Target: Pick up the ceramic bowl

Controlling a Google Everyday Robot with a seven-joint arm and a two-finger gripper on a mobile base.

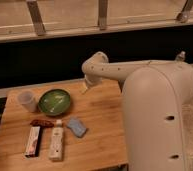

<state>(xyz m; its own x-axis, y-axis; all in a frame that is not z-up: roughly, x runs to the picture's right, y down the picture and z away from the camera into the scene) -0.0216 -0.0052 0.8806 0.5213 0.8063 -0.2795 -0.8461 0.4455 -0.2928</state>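
Camera view. At 10 o'clock on the desk point(101, 131), just inside the far edge: ceramic bowl point(54, 101), green, upright, mouth open to the top. Just beside it at 9 o'clock, a small translucent cup point(26, 100); contact impossible to tell. Near its 6 o'clock rim, a dark wrapper point(42, 122); further toward the near edge, a red-and-white box point(33, 141), a white packet point(55, 142) and, at the bowl's 5 o'clock, a blue-grey pad point(76, 126), all apart from the bowl. At the bowl's 3 o'clock, near but not touching, hanging over the far edge under the bent arm point(115, 70): end effector point(84, 89); released or clenched, cannot tell. Bare wood from the desk's centre out to 3 o'clock. Right edge hidden behind the robot body point(160, 120).
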